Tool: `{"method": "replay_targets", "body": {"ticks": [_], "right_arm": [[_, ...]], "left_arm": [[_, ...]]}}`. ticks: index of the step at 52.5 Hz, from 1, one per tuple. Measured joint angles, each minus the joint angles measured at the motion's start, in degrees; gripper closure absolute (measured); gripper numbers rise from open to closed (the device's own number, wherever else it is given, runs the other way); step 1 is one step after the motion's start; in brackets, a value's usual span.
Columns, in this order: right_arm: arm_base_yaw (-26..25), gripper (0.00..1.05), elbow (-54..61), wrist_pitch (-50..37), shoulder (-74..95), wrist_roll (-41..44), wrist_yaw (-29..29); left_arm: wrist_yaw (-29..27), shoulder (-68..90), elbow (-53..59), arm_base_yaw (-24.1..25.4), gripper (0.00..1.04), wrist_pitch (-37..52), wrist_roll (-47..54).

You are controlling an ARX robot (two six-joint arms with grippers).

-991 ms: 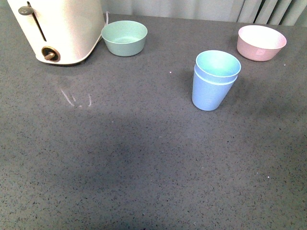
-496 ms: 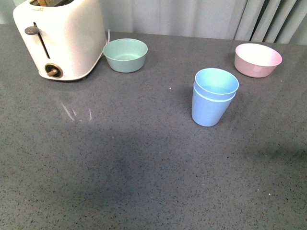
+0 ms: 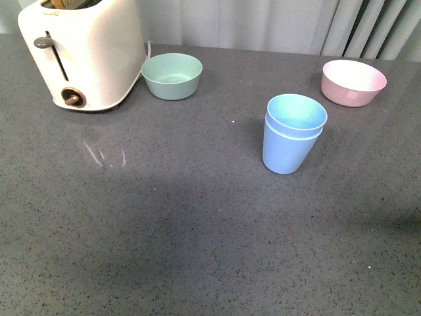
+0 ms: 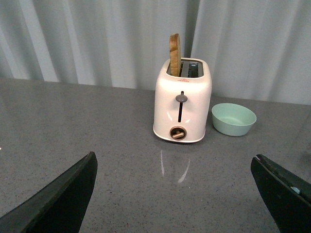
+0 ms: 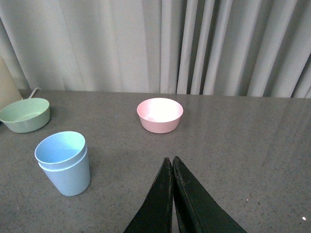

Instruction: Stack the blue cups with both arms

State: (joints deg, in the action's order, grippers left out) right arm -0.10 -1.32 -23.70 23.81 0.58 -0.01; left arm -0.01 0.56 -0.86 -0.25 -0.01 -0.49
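The blue cups are being seen nested upright, right of centre. The left gripper's fingers are being held wide apart; the right gripper's are being pressed together, empty.

Neither arm is seen in the front view. In the left wrist view, the left tool is held wide open: its two black fingers are seen only at the picture's lower corners, well apart, with nothing between them. In the right wrist view, the right tool is closed: its two black fingers are pressed together, tips touching, and nothing is gripped. Both tools are held above the worktop.
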Motion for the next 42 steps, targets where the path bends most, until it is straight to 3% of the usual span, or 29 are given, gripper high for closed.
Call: {"method": "replay_targets", "body": {"ticks": [38, 42], "right_arm": [[0.0, 1.03, 0.0, 13.7, -13.8, 0.0, 0.0], [0.0, 1.03, 0.0, 20.7, -19.0, 0.0, -0.2]], "left_arm": [[0.0, 0.0, 0.0, 0.0, 0.09, 0.0, 0.0], [0.0, 0.0, 0.0, 0.0, 0.09, 0.0, 0.0]]}}
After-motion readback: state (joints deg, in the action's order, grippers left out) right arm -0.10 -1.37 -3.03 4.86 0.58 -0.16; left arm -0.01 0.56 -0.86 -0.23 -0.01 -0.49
